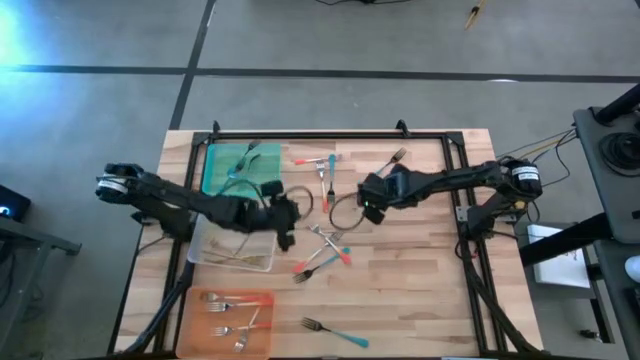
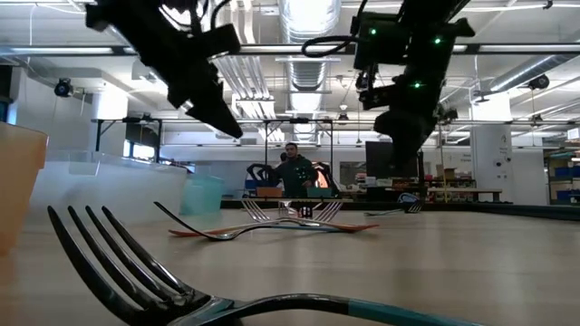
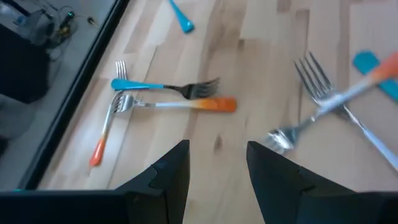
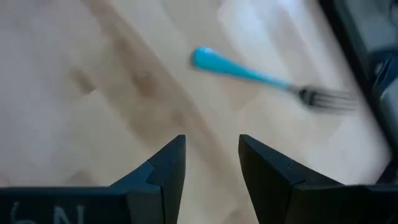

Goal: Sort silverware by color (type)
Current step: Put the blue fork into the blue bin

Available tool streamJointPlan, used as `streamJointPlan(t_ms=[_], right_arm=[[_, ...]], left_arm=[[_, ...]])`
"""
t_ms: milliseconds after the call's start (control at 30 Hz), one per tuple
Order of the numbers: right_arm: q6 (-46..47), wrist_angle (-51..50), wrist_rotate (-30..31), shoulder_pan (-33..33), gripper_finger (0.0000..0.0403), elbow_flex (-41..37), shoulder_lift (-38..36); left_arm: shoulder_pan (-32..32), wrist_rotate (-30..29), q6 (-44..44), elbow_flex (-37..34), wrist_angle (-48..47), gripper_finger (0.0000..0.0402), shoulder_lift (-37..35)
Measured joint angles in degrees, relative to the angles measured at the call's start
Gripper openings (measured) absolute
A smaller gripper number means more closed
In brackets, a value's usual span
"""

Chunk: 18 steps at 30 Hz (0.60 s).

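Table (image 1: 420, 300) first: you have three trays along its left side, green (image 1: 215, 165), clear (image 1: 205, 250) and orange (image 1: 200, 305), with forks already in them, so sorting looks partly done. Loose silverware (image 1: 325, 250) lies in a crossed pile just right of the clear tray. Your left gripper (image 3: 217, 165) hovers over that pile, fingers apart and empty; your right gripper (image 4: 211, 165) hangs beyond the pile, also apart, empty. Next, you likely need to single out one fork from the tangle. The only readable writing is an "N" on your right gripper.
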Motion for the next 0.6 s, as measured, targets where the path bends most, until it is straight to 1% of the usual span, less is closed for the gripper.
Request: streamJointPlan(t_ms=[67,100,200,267,333,400,433,500,600], right_arm=[[-7.77,2.02,0.20,-1.99,0.0139,-0.13,0.00],[-14.08,2.46,0.16,-2.81,0.0139,-0.15,0.00],[-38.16,3.03,0.19,-4.79,0.0139,-0.23,0.00],[-54.09,2.95,0.04,-6.05,0.0139,-0.42,0.00],[-66.10,3.53,-1.94,-7.53,0.0139,-0.49,0.18],[-72.95,4.12,-5.35,-9.65,0.0139,-0.66,0.66],[-74.31,4.64,-6.83,-10.83,0.0139,-0.68,1.12],[-75.00,5.67,-8.82,-13.35,0.0139,-0.68,2.07],[-75.07,8.18,-8.97,-16.93,0.0139,-0.68,3.47]], left_arm=[[3.08,3.50,1.06,-1.42,3.86,0.0142,-0.47],[4.18,5.25,1.55,-1.75,5.71,0.0142,-0.53],[6.15,9.09,2.42,-2.14,9.29,0.0142,-0.98],[6.33,9.76,2.53,-1.67,11.17,0.0142,-1.07],[6.27,10.04,2.55,-0.70,12.09,0.0142,-1.08],[6.23,10.23,2.57,0.43,13.65,0.0142,-1.08],[6.23,10.23,2.57,0.92,14.44,0.0142,-1.10],[6.23,10.22,2.56,1.64,15.83,0.0142,-1.10],[6.23,10.20,3.17,3.20,17.20,0.0142,-1.10]])
